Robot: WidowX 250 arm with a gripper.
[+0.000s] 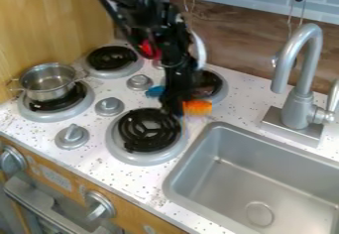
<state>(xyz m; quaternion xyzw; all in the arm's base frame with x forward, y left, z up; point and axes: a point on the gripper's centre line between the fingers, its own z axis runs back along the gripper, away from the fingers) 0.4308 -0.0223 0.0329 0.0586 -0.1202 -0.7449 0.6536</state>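
End effector: here's your black end effector (173, 106), hanging down over the white speckled bench (86, 176), right by the inner edge of the black coil burner (147, 130) nearest the sink. Apart, together or clamped, you cannot tell.

Orange bristles: your orange bristly piece (198, 107) sits just beside the end effector on its sink side, between that burner and the back one (216, 95), near the back corner of the grey metal sink (218, 127).

Blue side: over on the opposite flank, a blue piece (154, 91) peeks out, a little nearer the bench's back edge than the orange. Joined to it? Black parts cover the middle, so you can't be sure.

Long axis: if they are one thing, and it looks likely, it runs crosswise past the end effector, blue end toward the bench's pot side, orange toward the sink.

Pot: well apart, your small silver metal pot (48, 83) stands on the burner at the wooden side wall.
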